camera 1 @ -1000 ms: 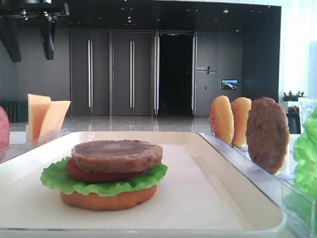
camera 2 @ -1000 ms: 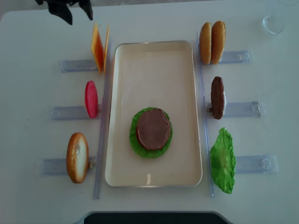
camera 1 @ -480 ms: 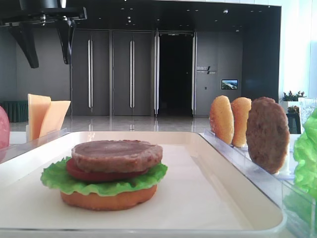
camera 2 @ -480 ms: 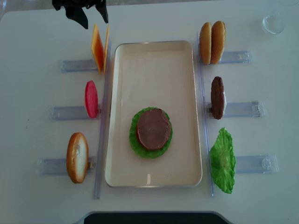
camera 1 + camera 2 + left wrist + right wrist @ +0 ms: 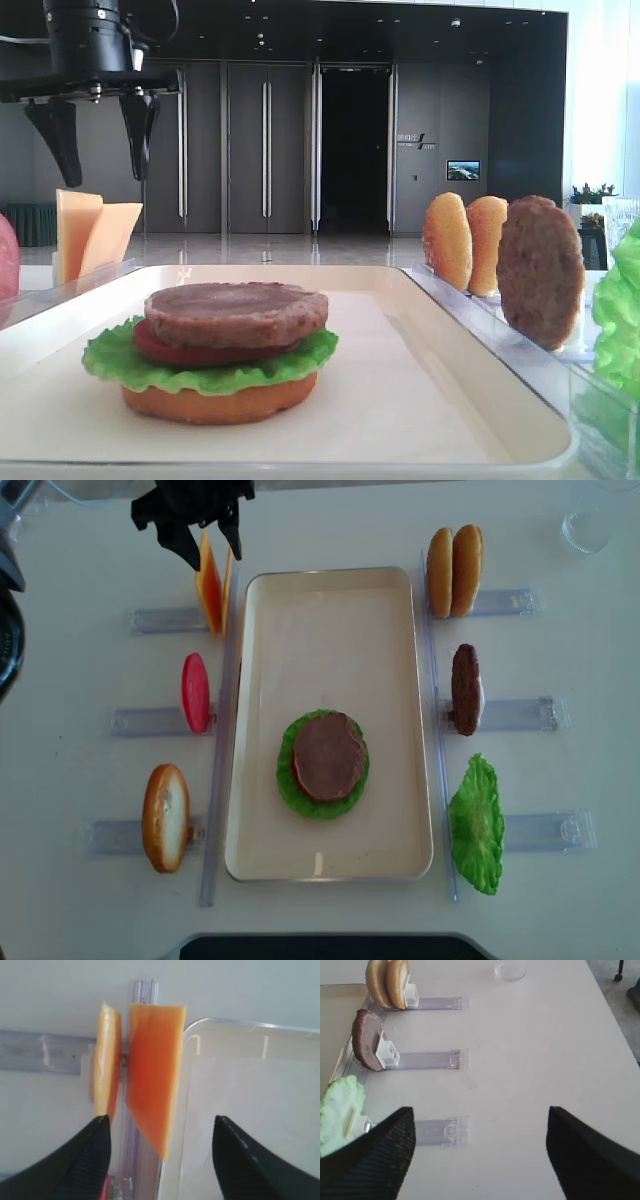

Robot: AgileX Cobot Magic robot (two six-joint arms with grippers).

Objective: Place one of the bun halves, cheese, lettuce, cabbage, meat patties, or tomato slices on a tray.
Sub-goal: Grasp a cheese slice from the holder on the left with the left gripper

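Two orange cheese slices (image 5: 152, 1070) stand on edge in a clear rack at the tray's far left corner (image 5: 212, 580). My left gripper (image 5: 210, 552) hangs open just above them, one finger on each side of the pair (image 5: 105, 180), nothing held. In its wrist view the right-hand slice points into the gap between the fingers (image 5: 102, 1130). The cream tray (image 5: 330, 650) carries a stack of bun, lettuce, tomato and meat patty (image 5: 328, 755). My right gripper (image 5: 480, 1110) is open and empty over bare table beside the lettuce (image 5: 340, 1110).
Clear racks line both long sides of the tray. On the left stand a tomato slice (image 5: 195, 692) and a bun half (image 5: 165, 817). On the right stand two bun halves (image 5: 455, 570), a patty (image 5: 465, 688) and lettuce (image 5: 477, 823). A glass (image 5: 585, 525) sits at the far right corner.
My left gripper has moved right and come down from the far left corner to just over the cheese slices, still open. Nothing else has moved.
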